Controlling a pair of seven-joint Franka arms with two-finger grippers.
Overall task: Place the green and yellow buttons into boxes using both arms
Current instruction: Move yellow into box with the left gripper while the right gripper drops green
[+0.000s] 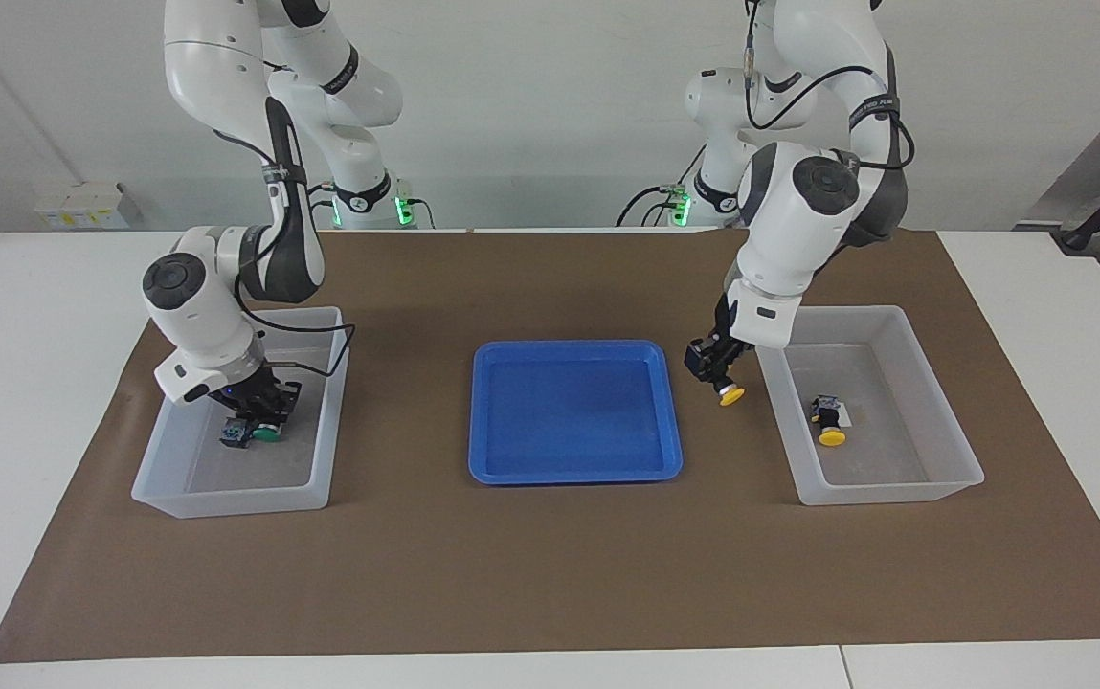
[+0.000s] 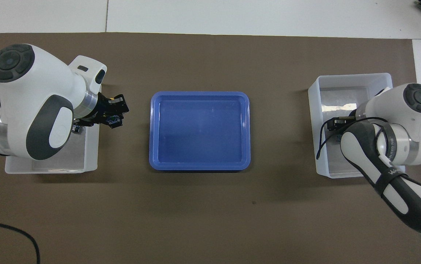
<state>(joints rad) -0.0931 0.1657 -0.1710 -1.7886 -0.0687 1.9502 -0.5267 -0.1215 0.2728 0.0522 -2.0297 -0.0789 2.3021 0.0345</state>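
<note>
The left gripper is clamped on a yellow button, cap pointing sideways. It hangs in the air over the brown mat, in the strip between the blue tray and the clear box at the left arm's end of the table. Reading the facing view as a clock with the tray at the centre and twelve toward the robots, this box lies at three o'clock and the carried button just short of its rim. Inside the box another yellow button already lies on its side. The right gripper is down inside the other clear box at nine o'clock, right on top of a green button that seems to rest on the box floor. Whether it grips that button or has let go cannot be told, and a second green one may be hidden beneath it. The tray is empty, so the task looks close to its end: what remains is probably to carry the yellow button over the rim and let it go. The left arm bends steeply down from a raised elbow, wrist tilted toward the tray. The right arm is folded low, its wrist over the box.
</note>
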